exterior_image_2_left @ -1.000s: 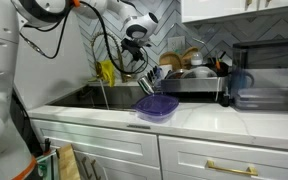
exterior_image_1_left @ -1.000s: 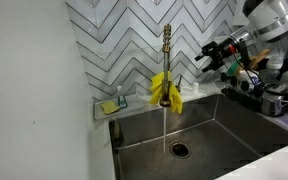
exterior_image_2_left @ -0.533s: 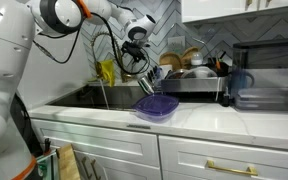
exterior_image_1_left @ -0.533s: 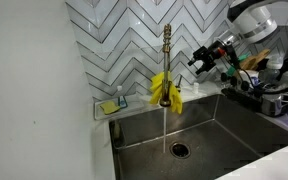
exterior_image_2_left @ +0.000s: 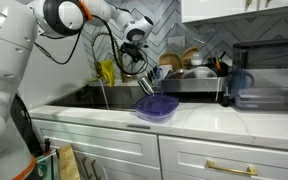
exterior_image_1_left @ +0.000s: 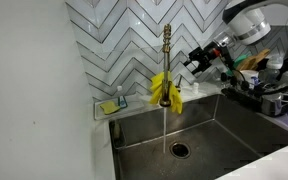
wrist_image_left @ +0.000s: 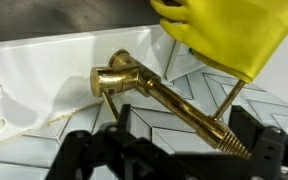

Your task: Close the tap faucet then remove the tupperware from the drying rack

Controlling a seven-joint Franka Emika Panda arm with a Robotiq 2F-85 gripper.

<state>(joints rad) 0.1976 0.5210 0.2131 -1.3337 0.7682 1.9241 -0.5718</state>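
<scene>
Tap faucet [wrist_image_left: 169,100] is lined up dead ahead of the jaws. In the wrist view the brass spout and coil neck run slantwise across the gap between the two black fingers [wrist_image_left: 82,150]. The jaws are spread wide with nothing in them, and nothing is touching the tap. In an exterior view the tap [exterior_image_1_left: 167,50] stands upright at the back of the sink [exterior_image_1_left: 229,125], and the jaws hang near its upper neck with a clear gap between them.

Water [exterior_image_1_left: 164,125] is running, a thin straight stream from the spout down to the drain [exterior_image_1_left: 178,150]. A pair of yellow rubber gloves [exterior_image_1_left: 165,90] is draped over the tap lower down, and one glove [wrist_image_left: 224,30] fills the top corner of the wrist view.

Off to one side of the tap there's a little tray with a sponge [exterior_image_1_left: 112,105] on the ledge against the chevron tiles. On the opposite side is the drying rack [exterior_image_2_left: 189,84], stacked with dishes. The tupperware, a purple-tinted plastic container [exterior_image_2_left: 157,106], sits on the white worktop [exterior_image_2_left: 209,120] in front of the rack, just beside the sink edge.
</scene>
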